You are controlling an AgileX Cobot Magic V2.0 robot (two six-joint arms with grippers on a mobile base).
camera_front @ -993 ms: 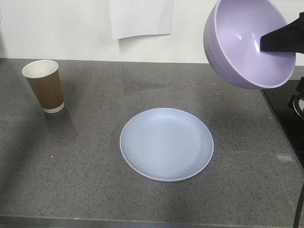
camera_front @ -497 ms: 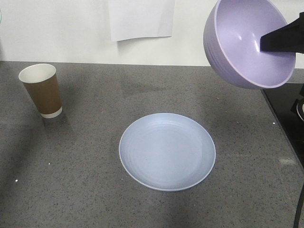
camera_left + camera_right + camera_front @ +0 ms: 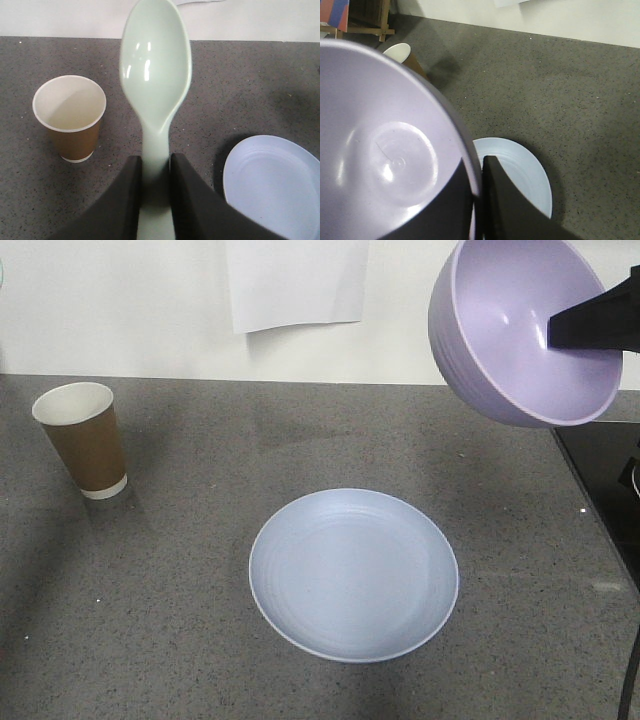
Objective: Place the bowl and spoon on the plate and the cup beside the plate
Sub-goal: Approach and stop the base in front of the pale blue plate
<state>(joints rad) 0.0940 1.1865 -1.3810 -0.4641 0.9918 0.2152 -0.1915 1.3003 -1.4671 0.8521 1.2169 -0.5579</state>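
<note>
Status: nothing placed yet. My right gripper (image 3: 476,167) was pinched on the rim of the bowl (image 3: 525,330), one finger inside and one outside. The bowl was tilted, mouth toward the front camera, held in the air at the far right of the scene and off to the right of the plate (image 3: 353,573), not over it. My left gripper (image 3: 154,167) had its jaws narrow and clamped on the handle of the spoon (image 3: 156,65), scoop pointing away from me with its hollow face toward the wrist camera, off the counter (image 3: 200,590) (the front view didn't show this arm, so how high I couldn't tell). From that wrist view the spoon hung between the cup (image 3: 85,440) on the left and the plate on the right. The plate lay bare in the near middle of the counter. The cup stood upright at the far left, well apart from the plate, so I didn't count it as "beside". Done, by my read: both grasps. Left to do: bowl down onto the plate, spoon onto the plate, then the cup brought in next to the plate. The cup needed a free gripper, so I judged it would come last. Risk I flagged: the rim pinch was off-centre, so the bowl could rock when set down.
</note>
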